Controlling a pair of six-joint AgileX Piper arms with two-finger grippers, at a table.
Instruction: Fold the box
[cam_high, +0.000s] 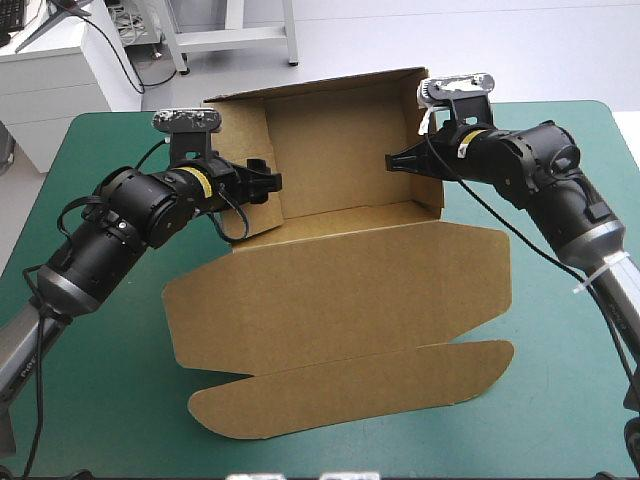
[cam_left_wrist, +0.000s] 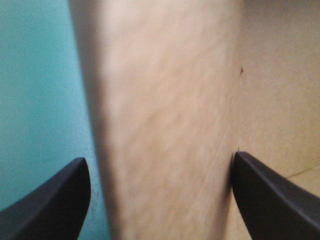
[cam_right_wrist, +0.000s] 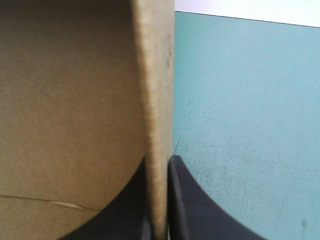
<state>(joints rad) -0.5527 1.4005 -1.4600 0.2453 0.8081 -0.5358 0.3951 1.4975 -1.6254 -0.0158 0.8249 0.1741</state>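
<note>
Brown board of the box (cam_high: 340, 290) lies mid-frame on the teal-green cover (cam_high: 90, 400), with back and side walls raised in the upper half and the lid panels flat toward the lower edge. At upper left we find the left gripper (cam_high: 262, 182) astride the left side wall (cam_high: 245, 130), fingers apart, one on each face and not closed on it; we judge it guards that wall upright. At upper right the right gripper (cam_high: 397, 162) is clamped on the right side wall (cam_high: 433, 195), presumably to keep it square for tucking. The back wall's top edge stands free. Bare cover on both flanks and at lower right leaves each arm room to back outward.
</note>
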